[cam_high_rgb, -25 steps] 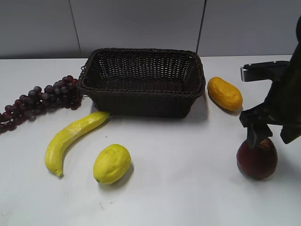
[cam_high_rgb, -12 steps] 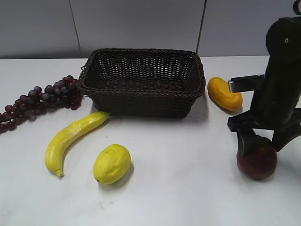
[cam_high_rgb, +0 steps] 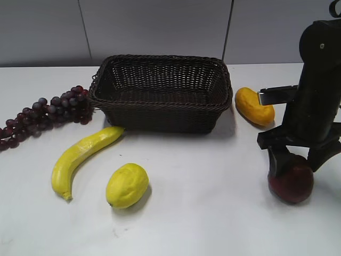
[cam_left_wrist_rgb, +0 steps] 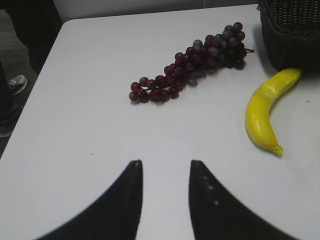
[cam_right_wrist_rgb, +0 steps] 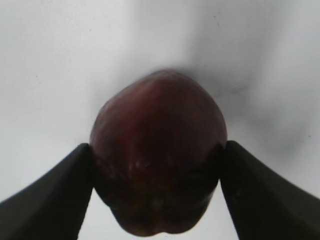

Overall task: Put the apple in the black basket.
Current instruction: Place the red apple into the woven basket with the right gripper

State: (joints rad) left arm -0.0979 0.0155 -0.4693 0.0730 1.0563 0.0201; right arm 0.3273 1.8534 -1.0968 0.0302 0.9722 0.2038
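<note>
The dark red apple point(cam_high_rgb: 292, 184) rests on the white table at the right front, well to the right of and in front of the black basket point(cam_high_rgb: 160, 118). My right gripper point(cam_high_rgb: 294, 168) comes down over it, one finger on each side. In the right wrist view the apple point(cam_right_wrist_rgb: 157, 125) fills the gap between the fingers of the right gripper point(cam_right_wrist_rgb: 156, 150), which touch both its sides. My left gripper point(cam_left_wrist_rgb: 165, 162) is open and empty over bare table at the left; it does not show in the exterior view. The basket's corner point(cam_left_wrist_rgb: 292, 25) shows in the left wrist view.
A purple grape bunch point(cam_high_rgb: 48, 109) lies left of the basket, a banana point(cam_high_rgb: 80, 157) and a lemon point(cam_high_rgb: 127, 185) in front of it, and an orange-yellow fruit point(cam_high_rgb: 254, 105) at its right end, behind the right arm. The left wrist view shows the grapes point(cam_left_wrist_rgb: 192, 70) and the banana point(cam_left_wrist_rgb: 265, 112).
My right arm came down and swung upright over the apple, its fingers now down along both sides. The apple stays on the table. Little moved in the last half second.
</note>
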